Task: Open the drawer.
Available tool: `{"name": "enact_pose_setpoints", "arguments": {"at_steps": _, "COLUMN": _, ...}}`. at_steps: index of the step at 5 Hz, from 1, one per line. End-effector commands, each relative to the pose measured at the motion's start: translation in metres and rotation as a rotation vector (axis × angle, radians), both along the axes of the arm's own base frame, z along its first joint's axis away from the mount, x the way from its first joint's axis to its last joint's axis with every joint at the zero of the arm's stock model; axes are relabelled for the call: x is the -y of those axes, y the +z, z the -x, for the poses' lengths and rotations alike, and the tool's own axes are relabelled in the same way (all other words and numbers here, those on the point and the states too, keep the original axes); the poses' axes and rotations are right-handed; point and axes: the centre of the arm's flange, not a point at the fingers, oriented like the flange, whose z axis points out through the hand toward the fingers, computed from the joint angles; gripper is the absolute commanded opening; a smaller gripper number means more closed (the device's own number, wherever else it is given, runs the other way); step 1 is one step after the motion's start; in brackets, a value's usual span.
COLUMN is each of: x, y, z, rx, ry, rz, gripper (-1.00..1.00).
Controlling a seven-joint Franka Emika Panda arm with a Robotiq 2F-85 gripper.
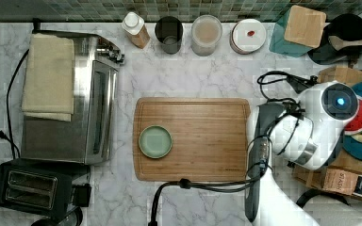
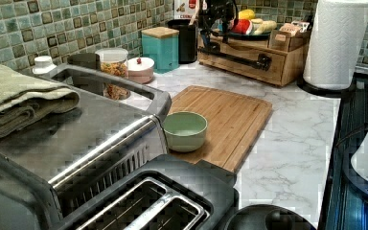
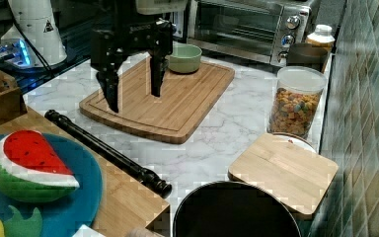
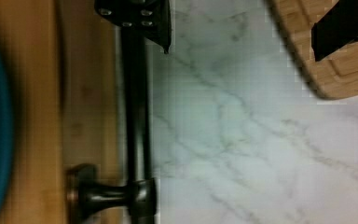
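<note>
I see my hand (image 3: 132,94) spread wide above the worktop (image 3: 217,133), the drawer (image 3: 128,197) handle (image 3: 106,150) just beside it.

You're looking at a white marble counter (image 1: 188,77) with grey veins. In the top view, a wall (image 1: 169,8) of small green-grey tiles runs along its far edge. In the left view that tiled wall (image 2: 52,26) stands on the left view's left and wraps round the far corner. In the right view the same tiles (image 3: 370,98) fill the right view's right side. The light is even, and the counter shows only soft shadows. You get no floor or window here.
</note>
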Motion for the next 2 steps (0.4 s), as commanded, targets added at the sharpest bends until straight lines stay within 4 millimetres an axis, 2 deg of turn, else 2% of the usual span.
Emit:
{"name": "enact_pose_setpoints", "arguments": {"at_steps": 1, "x": 0.007, "y": 0.034, "z": -0.033, "rx": 0.079, "ry": 0.099, "rz": 0.162, "gripper": 1.0}}
{"name": "enact_pose_setpoints", "arguments": {"at_steps": 2, "x": 0.014, "y": 0.017, "z": -0.035, "rx": 0.03, "ry": 0.048, "rz": 0.177, "gripper": 1.0}}
